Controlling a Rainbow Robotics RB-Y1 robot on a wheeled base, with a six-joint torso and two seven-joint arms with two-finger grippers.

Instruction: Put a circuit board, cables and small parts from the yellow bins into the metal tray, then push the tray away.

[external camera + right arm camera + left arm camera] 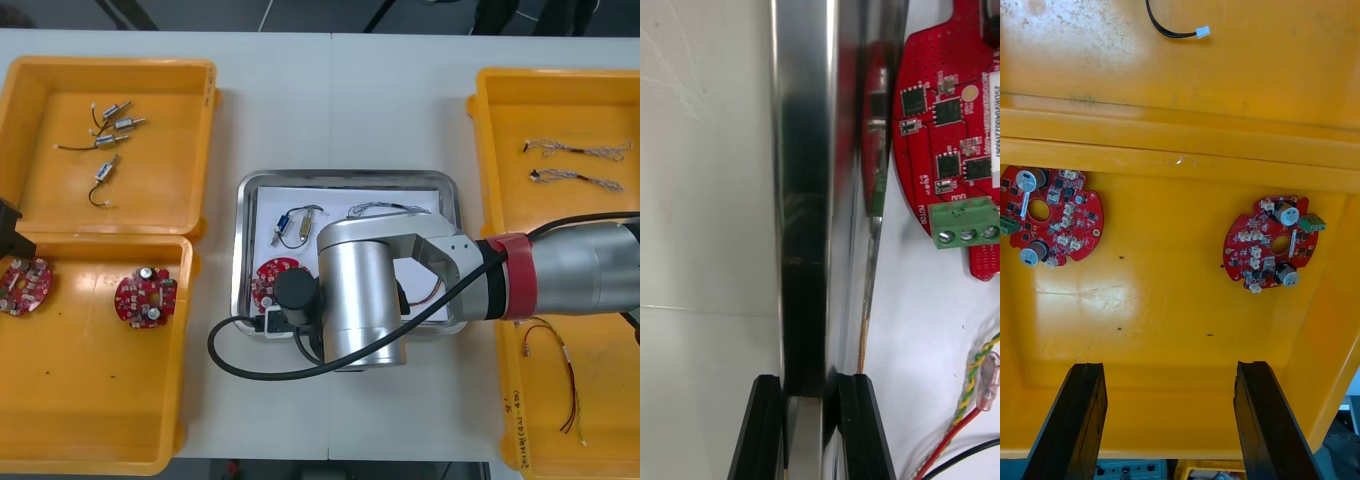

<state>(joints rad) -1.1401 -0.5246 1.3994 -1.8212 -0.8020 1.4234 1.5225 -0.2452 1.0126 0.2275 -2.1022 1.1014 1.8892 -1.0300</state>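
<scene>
My right gripper point(806, 386) is shut on the near rim of the metal tray point(805, 187), one finger on each side of the shiny wall. Inside the tray point(345, 177) lie a round red circuit board point(268, 280), a small metal part point(297, 226), a twisted blue and white cable point(385, 209) and a red and yellow cable point(425, 292). The right wrist view has that board point(947, 135) and the red and yellow cable point(970, 390) just beyond the rim. My left gripper point(1171, 375) hangs open over the near-left yellow bin point(1180, 307).
Two red circuit boards point(145, 298) point(22, 285) lie in the near-left bin point(100, 420). The far-left bin point(170, 190) holds several small metal parts point(110, 125). Two twisted cables point(580, 150) lie in the far-right bin; red and yellow cables point(560, 370) lie in the near-right one.
</scene>
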